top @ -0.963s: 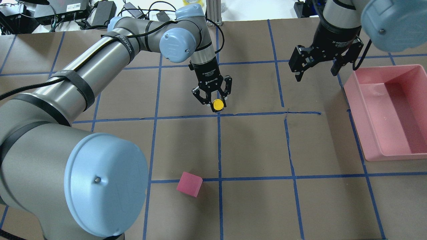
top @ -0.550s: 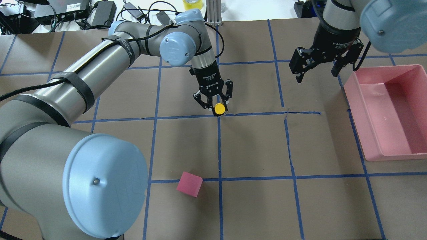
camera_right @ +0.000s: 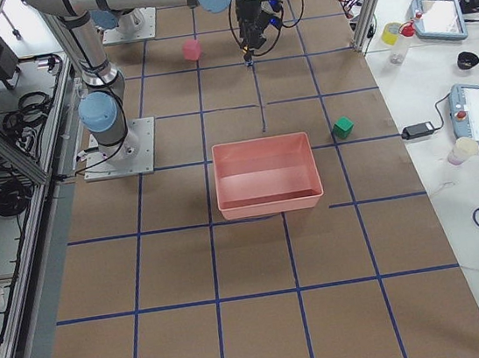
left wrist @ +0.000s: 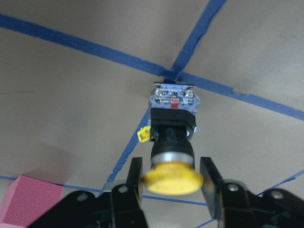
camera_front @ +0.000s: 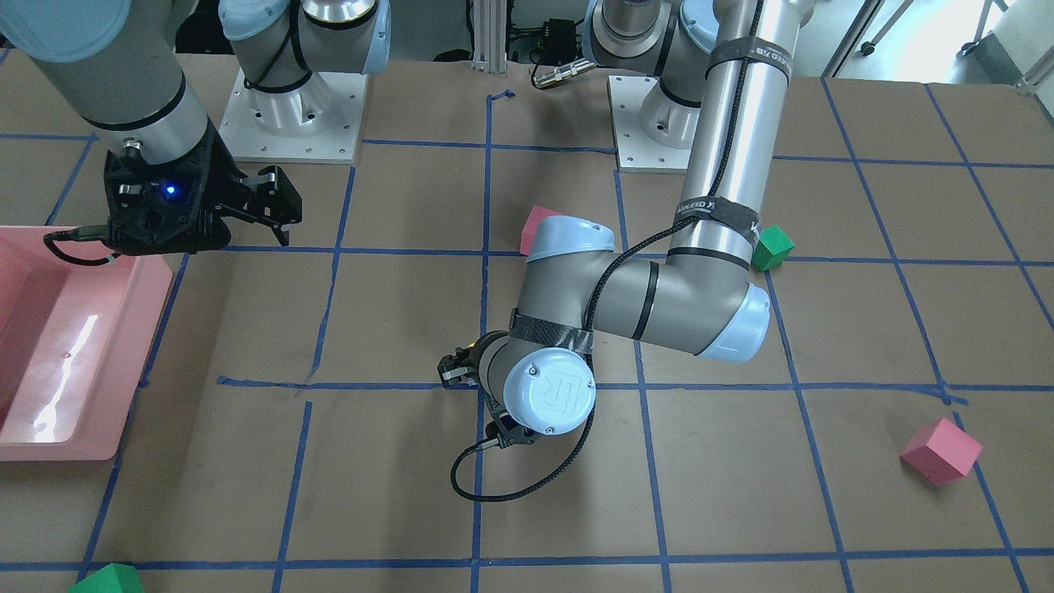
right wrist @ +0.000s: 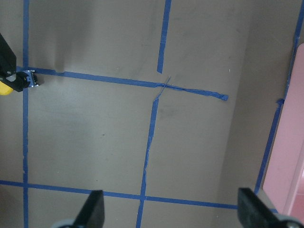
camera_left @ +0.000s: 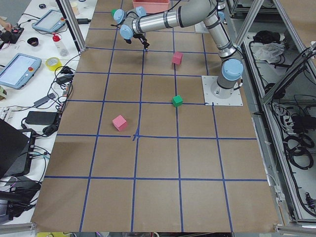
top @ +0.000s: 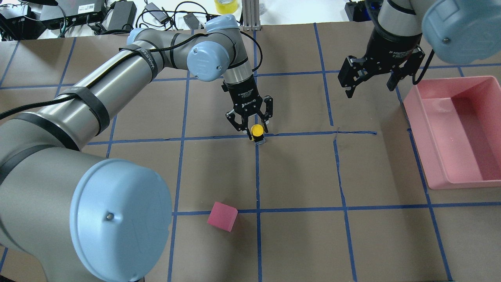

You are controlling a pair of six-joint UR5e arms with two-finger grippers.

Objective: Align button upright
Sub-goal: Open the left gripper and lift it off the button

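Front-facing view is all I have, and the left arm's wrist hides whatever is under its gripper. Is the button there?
Observer: Yes. Overhead, the button shows between the fingers of the left gripper, over a tape crossing.
Operator: Which end is down?
Observer: The left wrist camera shows the contact block at the bottom, seemingly resting on the table, with the yellow cap on top.
Operator: Is it held?
Observer: No, the fingers are opening, one on each side of the cap; the black body below is free.
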